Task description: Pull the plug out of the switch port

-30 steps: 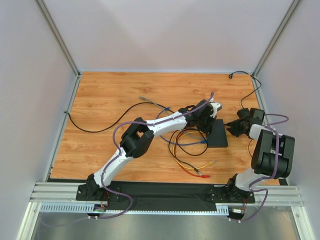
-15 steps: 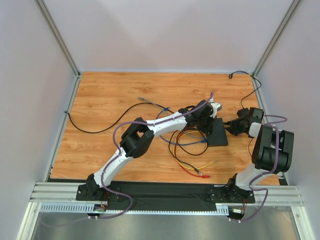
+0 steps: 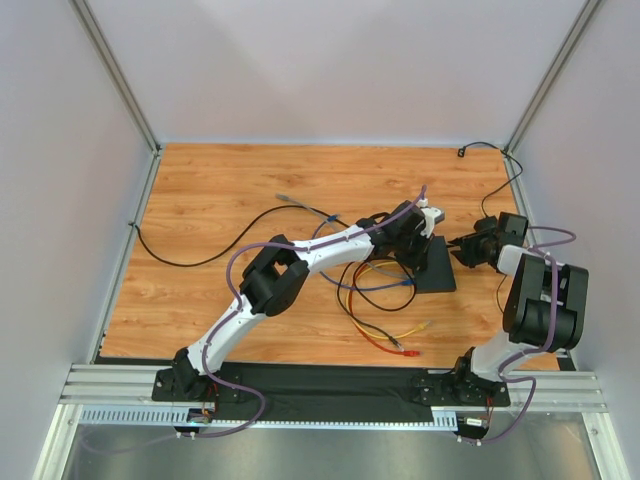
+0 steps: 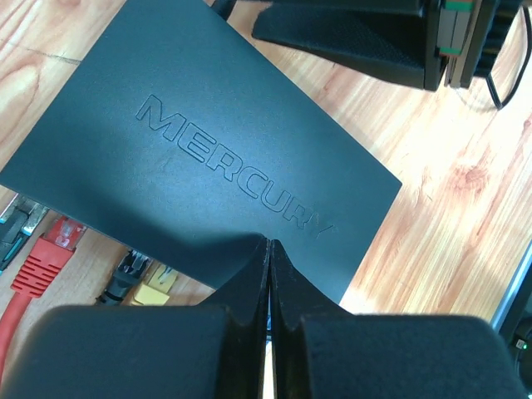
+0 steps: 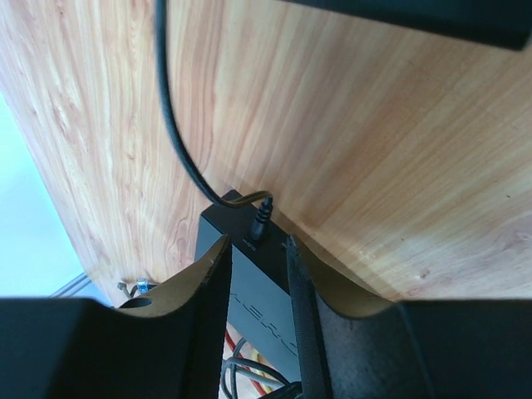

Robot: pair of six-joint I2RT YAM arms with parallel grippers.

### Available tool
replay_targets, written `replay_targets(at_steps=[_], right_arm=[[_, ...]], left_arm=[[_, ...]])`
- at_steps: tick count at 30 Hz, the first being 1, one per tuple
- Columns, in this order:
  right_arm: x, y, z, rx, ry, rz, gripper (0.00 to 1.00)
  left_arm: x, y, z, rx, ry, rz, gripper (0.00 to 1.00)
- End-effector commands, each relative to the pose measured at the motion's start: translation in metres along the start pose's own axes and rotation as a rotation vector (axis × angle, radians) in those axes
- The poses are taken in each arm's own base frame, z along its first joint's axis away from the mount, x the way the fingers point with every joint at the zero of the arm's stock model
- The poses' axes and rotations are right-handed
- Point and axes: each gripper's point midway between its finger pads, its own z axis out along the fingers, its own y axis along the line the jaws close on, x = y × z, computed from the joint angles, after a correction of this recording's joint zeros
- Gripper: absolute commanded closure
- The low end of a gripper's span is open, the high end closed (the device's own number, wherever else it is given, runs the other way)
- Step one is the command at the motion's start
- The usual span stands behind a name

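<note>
The switch is a flat black box marked MERCURY (image 4: pixel 208 158), lying right of the table's middle (image 3: pixel 432 268). A small black plug (image 5: pixel 259 220) with a thin black cord (image 5: pixel 166 125) sits in a socket on the switch's edge (image 5: pixel 249 249). My right gripper (image 5: pixel 256 249) is open, its fingers (image 5: pixel 214 274) either side of the socket edge, the plug just beyond the tips. It shows in the top view (image 3: pixel 463 247) at the switch's right side. My left gripper (image 4: pixel 268 243) is shut and empty, its tips down on the switch's top face (image 3: pixel 415 238).
Red (image 4: pixel 46 253) and yellow (image 4: pixel 154 291) network plugs lie by the switch's left edge, with loops of red, yellow and blue cable (image 3: pixel 385 300) in front. A long black cord (image 3: pixel 190 258) runs to the left wall. A dark cord (image 5: pixel 432 17) lies behind the right gripper.
My right gripper has moved a little left and back, closer to the switch's right edge. My left arm has hardly moved.
</note>
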Motion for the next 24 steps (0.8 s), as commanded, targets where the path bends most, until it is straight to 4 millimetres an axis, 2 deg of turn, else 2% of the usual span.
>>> replay_targets(at_steps=[1,8,14,15,18,24], right_arm=[[-0.009,0.025,0.000,-0.053,-0.025,-0.011,0.65],[-0.007,0.020,0.020,-0.024,-0.001,0.015,0.65],[-0.005,0.017,0.025,-0.007,-0.003,0.034,0.69],[-0.005,0.015,0.025,0.002,-0.005,0.037,0.81],[-0.008,0.010,0.023,0.033,-0.031,0.049,1.00],[-0.016,-0.004,0.020,0.114,-0.102,0.151,0.99]], left_arm=[[0.037,0.009,0.000,-0.039,0.113,-0.027,1.00],[0.047,0.011,-0.002,-0.048,0.135,-0.042,1.00],[0.051,0.018,-0.003,-0.089,0.134,-0.085,1.00],[0.054,0.019,-0.001,-0.094,0.139,-0.098,1.00],[0.059,0.025,0.002,-0.125,0.149,-0.149,1.00],[0.075,0.038,0.010,-0.193,0.187,-0.246,1.00]])
